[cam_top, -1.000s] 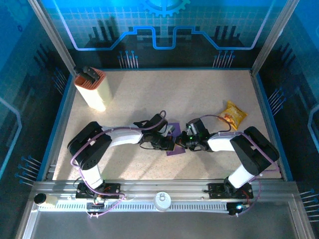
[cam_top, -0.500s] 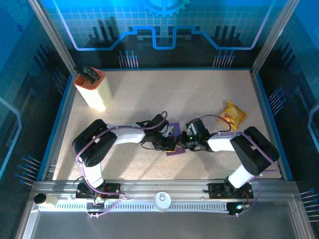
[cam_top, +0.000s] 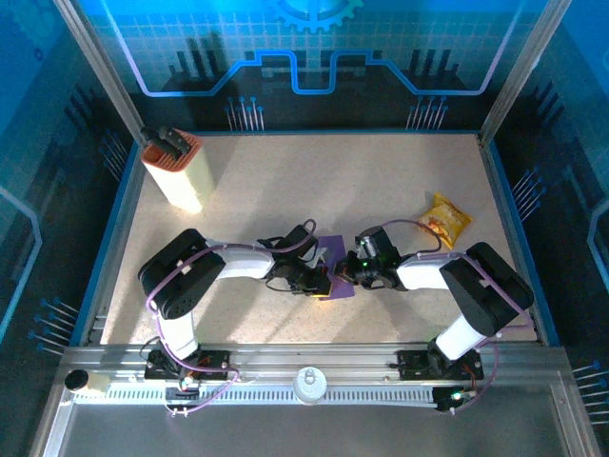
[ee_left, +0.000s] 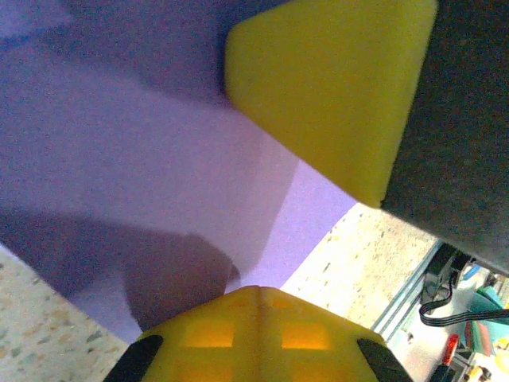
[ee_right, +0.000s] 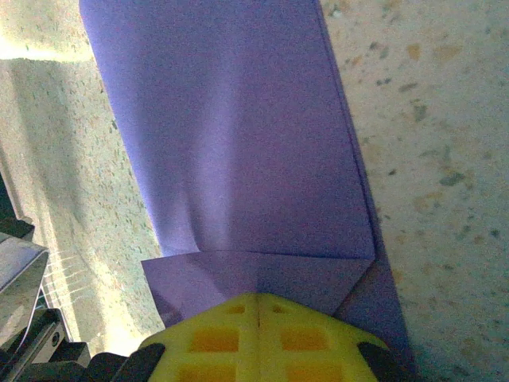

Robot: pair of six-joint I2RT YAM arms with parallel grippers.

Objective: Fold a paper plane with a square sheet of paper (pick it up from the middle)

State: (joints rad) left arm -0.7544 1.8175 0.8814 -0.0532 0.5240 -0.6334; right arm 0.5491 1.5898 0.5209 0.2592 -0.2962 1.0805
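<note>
2 sets of closed fingers, left gripper and right gripper, pinning creased thin purple paper square flat; crease-setting step; next, probably: firm slide along fold.

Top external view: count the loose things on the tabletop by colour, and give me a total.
Purple: 1, the paper sheet
Yellow-orange: 1, the snack packet
Cream and orange: 1, the tall box
Total: 3
</note>
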